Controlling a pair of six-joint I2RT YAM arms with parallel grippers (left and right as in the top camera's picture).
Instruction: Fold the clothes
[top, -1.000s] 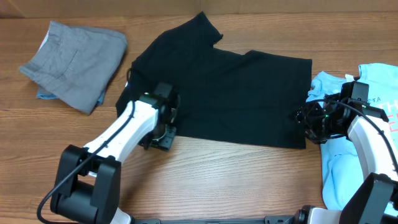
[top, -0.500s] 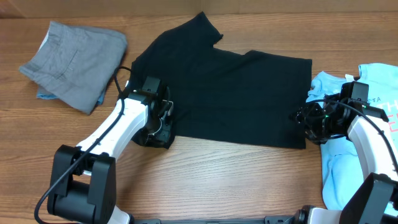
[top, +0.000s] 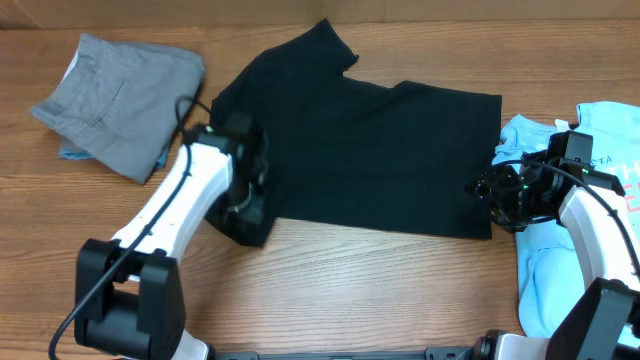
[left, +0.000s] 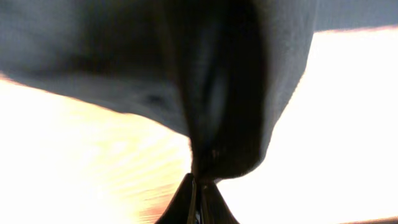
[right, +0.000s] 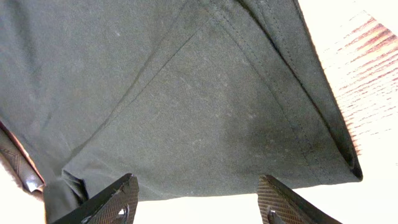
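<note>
Near-left corner pinched for the fold; right side waiting.
The left gripper is clamped on the near-left corner of the plain black short-sleeved fabric T-shirt, probably to carry it across. The shirt lies spread and fairly smooth on the brown wooden table. At its near-right hem, the right gripper gapes, holding nothing.

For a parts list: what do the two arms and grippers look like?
Left arm and right arm: white tubular links, black joints and bases, a thin black cable looping alongside. Left gripper and right gripper are black; the right's flat fingers look textured.
</note>
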